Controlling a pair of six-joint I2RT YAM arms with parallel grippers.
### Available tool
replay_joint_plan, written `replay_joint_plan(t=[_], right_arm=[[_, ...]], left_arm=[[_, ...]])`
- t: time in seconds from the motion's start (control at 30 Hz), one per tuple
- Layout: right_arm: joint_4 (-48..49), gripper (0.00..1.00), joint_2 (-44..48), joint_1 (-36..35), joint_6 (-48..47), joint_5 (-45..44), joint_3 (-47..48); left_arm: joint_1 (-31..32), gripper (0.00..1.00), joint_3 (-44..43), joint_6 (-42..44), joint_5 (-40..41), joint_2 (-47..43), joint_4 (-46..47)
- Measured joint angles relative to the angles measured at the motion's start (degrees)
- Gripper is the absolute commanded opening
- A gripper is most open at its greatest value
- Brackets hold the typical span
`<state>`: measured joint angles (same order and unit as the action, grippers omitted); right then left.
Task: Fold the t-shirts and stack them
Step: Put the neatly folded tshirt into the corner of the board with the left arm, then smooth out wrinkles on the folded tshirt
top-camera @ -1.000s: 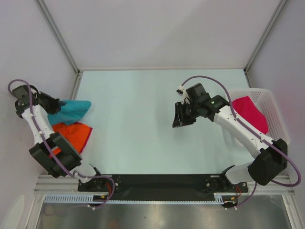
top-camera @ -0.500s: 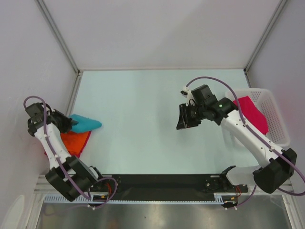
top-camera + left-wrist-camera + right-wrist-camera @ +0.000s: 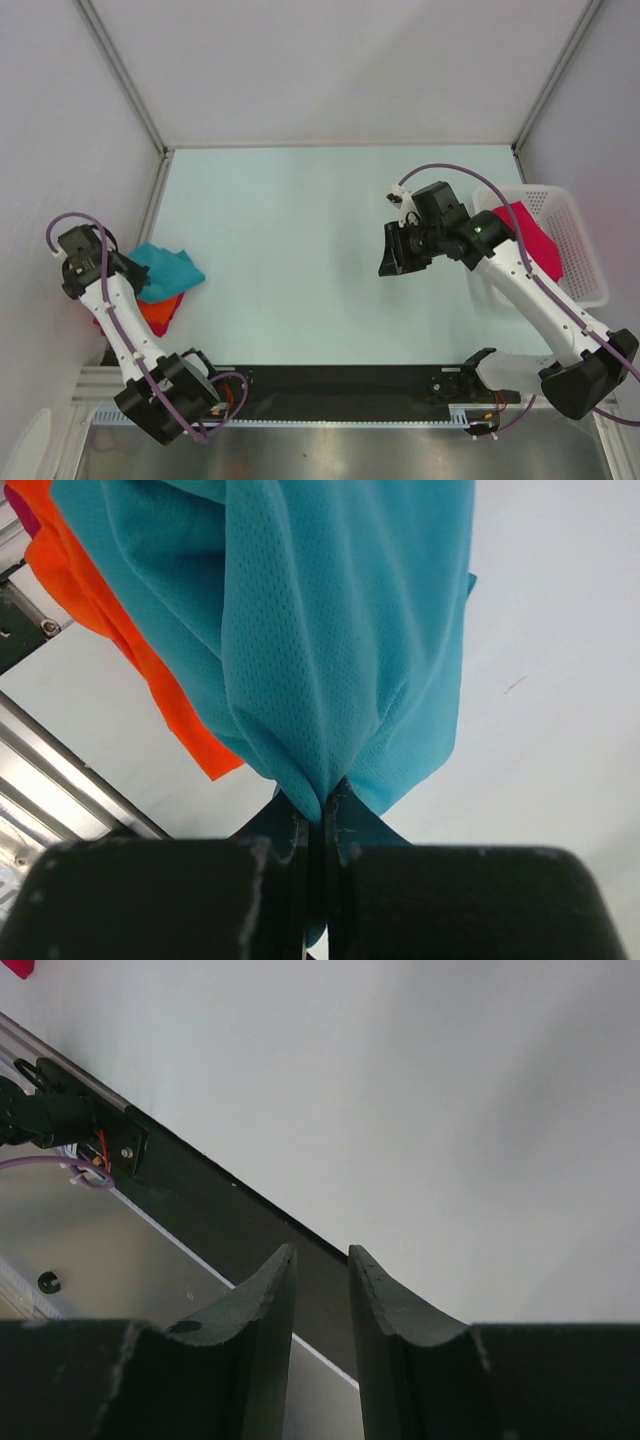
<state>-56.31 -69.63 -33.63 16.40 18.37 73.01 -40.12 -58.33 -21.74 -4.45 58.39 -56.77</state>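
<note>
1. Pale mint worktop [image 3: 300, 230] fills the booth you are working in, and a black rail [image 3: 340, 381] along its near edge carries both arm bases.
2. At the near left edge, an orange t-shirt [image 3: 158, 312] lies crumpled on the worktop, with a sliver of darker red cloth showing at its outer side.
3. Just beyond it, the teal t-shirt [image 3: 170, 270] sits bunched and overlaps the orange one's far edge.
4. Your left tool [image 3: 128, 268] is clamped tight on a gathered fold of the teal t-shirt. The left wrist view shows the jaws pressed together, with the mesh fabric pinched between them and fanning out ahead.
5. The teal cloth hangs partly lifted, its pinched fold held above the worktop.
6. Farther back and to the right of centre, your right tool [image 3: 397, 252] hovers over bare worktop, well apart from the shirts on the left.
7. Its jaws stand a narrow gap apart with nothing between them. The right wrist view looks past the curved fingertips to the worktop and the black rail.
8. Behind that arm, at the right edge, a white lattice basket [image 3: 578, 250] holds the magenta-pink t-shirt [image 3: 522, 235], heaped inside and partly hidden by the forearm.
9. At the back, plain white walls [image 3: 330, 70] framed by grey metal posts close off the scene.
</note>
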Motion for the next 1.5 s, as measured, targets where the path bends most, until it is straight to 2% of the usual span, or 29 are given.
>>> replay_joint_plan(t=[0.27,0.33,0.37,0.4,0.43,0.7,0.93,1.07,1.23,1.37,1.5], right_arm=[[-0.04,0.33,-0.02,0.52,-1.07,0.02,-0.02],[-0.04,0.33,-0.02,0.76,-1.27,0.02,-0.02],[-0.04,0.33,-0.02,0.87,-1.4,0.02,-0.02],[-0.04,0.33,-0.02,0.9,-1.51,0.04,-0.02],[-0.04,0.33,-0.07,0.94,-1.53,0.04,-0.04],[0.02,0.32,-0.74,1.14,-1.84,0.09,-0.96],[0.44,0.31,-1.18,1.14,-1.84,0.24,-1.27],[1.86,0.3,-1.31,1.11,-0.94,1.03,-2.95],[3.34,0.3,-2.36,0.26,0.7,1.57,-3.78],[4.26,0.3,-3.21,-0.28,1.42,1.51,-3.78],[4.52,0.3,-4.35,-0.42,1.86,1.4,-3.78]], left_arm=[[-0.9,0.0,6.86,0.0,0.76,0.44,1.62],[-1.18,0.34,8.0,0.02,0.7,0.44,1.84],[-1.38,0.57,8.41,0.26,0.63,0.44,1.88],[-1.6,0.92,8.63,0.61,0.52,0.44,1.95],[-1.79,0.99,8.7,1.16,0.37,0.39,1.97],[-3.87,1.0,7.96,0.24,-1.62,-1.44,1.11],[-3.89,0.99,-0.55,-2.64,-7.23,-2.73,1.99],[-1.05,0.99,-3.58,-4.59,-10.97,2.45,5.4],[2.8,0.99,-4.59,-6.75,-14.03,14.53,11.21],[3.54,0.99,-4.83,-7.41,-13.55,21.68,13.0],[3.21,0.99,-5.55,-7.76,-10.71,23.15,12.7]])
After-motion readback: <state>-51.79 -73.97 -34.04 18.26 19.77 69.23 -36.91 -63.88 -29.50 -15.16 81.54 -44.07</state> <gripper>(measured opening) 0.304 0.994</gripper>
